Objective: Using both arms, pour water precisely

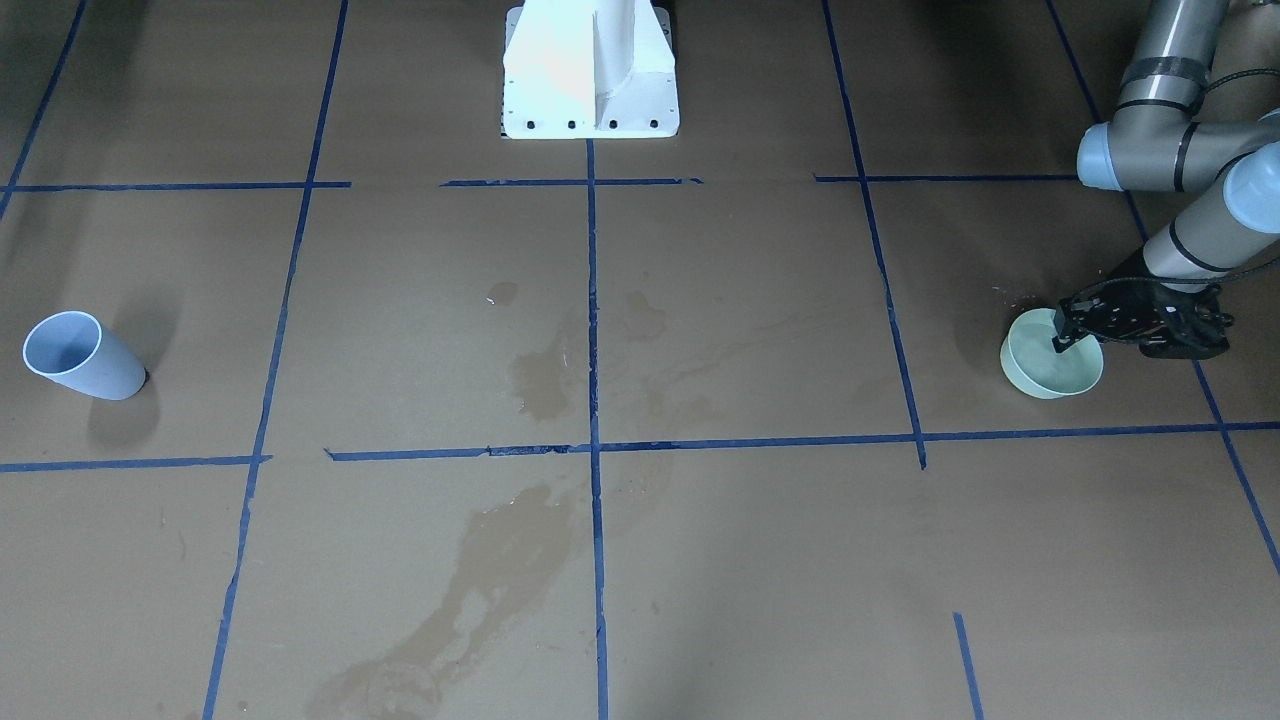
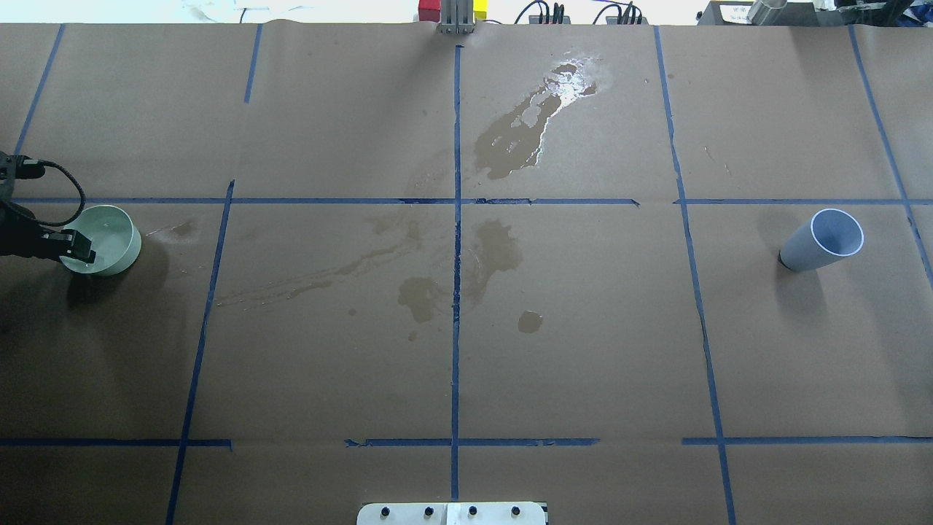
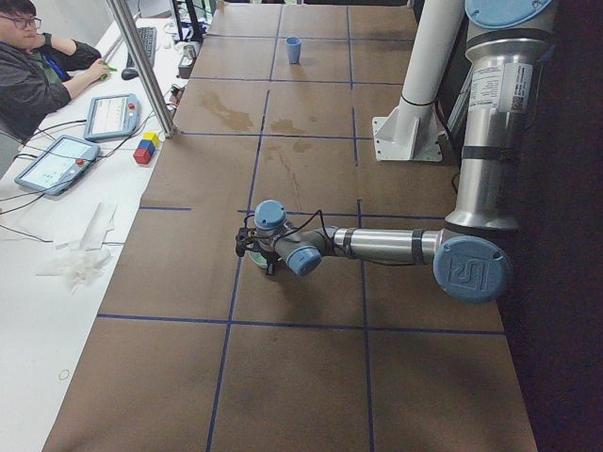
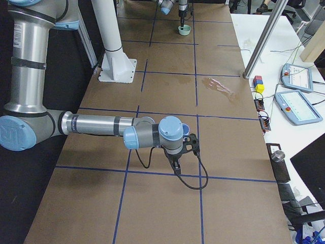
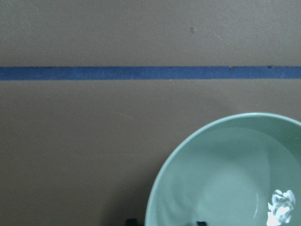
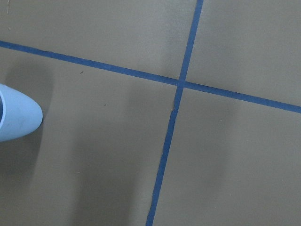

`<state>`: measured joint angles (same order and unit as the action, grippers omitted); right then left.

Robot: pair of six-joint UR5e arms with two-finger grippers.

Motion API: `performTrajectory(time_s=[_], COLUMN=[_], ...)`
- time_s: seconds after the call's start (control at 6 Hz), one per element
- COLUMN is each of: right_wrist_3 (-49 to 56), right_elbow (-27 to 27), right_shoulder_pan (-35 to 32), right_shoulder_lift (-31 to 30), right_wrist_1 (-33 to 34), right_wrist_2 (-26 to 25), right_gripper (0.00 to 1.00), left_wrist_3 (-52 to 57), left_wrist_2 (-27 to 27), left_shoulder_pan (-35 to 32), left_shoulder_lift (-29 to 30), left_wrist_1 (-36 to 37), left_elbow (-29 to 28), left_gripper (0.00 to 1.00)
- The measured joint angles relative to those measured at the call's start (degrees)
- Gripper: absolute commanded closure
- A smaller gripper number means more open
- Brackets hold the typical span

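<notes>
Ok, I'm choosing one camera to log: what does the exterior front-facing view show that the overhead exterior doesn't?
Only front-facing: the left arm, silver-grey tubes with pale blue joint caps. Only overhead: a red block and a yellow block past the table's far edge. Both: the pale green round bowl with the black left tool at its rim, the light blue tapered cup, dark damp stains. Neither shows the right arm.

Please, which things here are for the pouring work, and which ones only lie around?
For the job: green bowl, water in it, blue cup, left gripper over the bowl's rim, right gripper near the cup.
Lying about: wet stains, coloured blocks, control tablets, white pedestal.
</notes>
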<state>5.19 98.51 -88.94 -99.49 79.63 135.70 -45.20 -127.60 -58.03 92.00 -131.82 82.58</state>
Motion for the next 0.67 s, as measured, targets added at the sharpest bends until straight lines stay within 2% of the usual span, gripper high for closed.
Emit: performTrajectory(time_s=[0.33,0.5,0.67], right_wrist_3=[0.0,0.0,0.0], right_elbow=[0.1,0.1,0.2], right_shoulder_pan=[0.0,0.0,0.0], right_shoulder_lift=[0.0,0.0,0.0], right_wrist_1=[0.0,0.0,0.0], right_wrist_2=[0.1,0.1,0.1], right_gripper=[0.00,0.00,0.00], left_wrist_3=[-0.3,-0.5,-0.6], left_wrist_2=[-0.3,-0.8,-1.4], left_shoulder_pan=[-0.3,-0.5,-0.6], left_shoulder_lift=[1.2,2.1,3.6], left_wrist_1=[0.8,2.8,8.4], left_elbow=[0.9,3.2,7.7], left_gripper=[1.00,1.00,1.00])
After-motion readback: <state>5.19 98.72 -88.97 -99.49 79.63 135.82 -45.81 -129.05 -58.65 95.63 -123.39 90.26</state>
